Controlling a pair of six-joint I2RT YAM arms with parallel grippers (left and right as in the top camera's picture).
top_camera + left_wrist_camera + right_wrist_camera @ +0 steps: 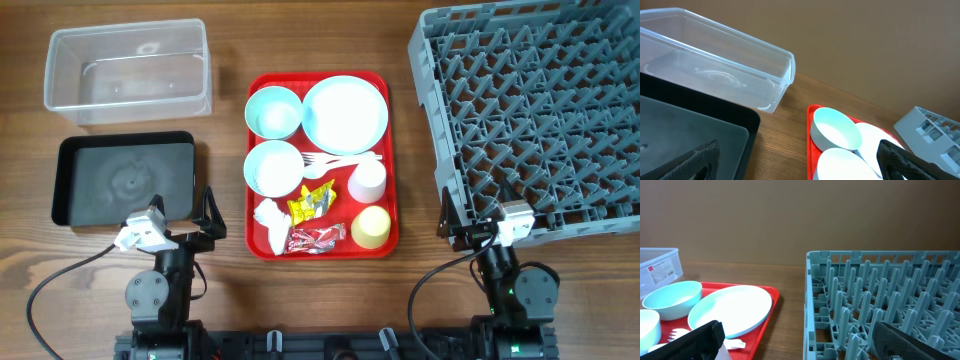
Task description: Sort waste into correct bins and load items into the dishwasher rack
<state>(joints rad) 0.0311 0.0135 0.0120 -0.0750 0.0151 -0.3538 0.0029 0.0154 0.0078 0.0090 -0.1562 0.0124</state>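
A red tray (389,160) holds two pale blue bowls (273,110), a plate (345,113), a white cup (368,181), a yellow cup (371,227) and a white fork and spoon (335,163). It also carries crumpled tissue (270,222), a yellow wrapper (310,203) and a red wrapper (312,238). The clear tub (125,70) and black tray (125,180) lie at the left, and the grey rack (530,110) at the right. My left gripper (182,212) (797,167) stands open and empty at the black tray's near-right corner. My right gripper (475,210) (802,345) is open and empty at the rack's near-left corner.
The left wrist view shows the clear tub (715,60), the black tray (690,135) and both bowls (835,129). In the right wrist view the plate (732,310) lies left and the rack's pegs (880,300) rise right, with bare wood between. Cables trail at the front.
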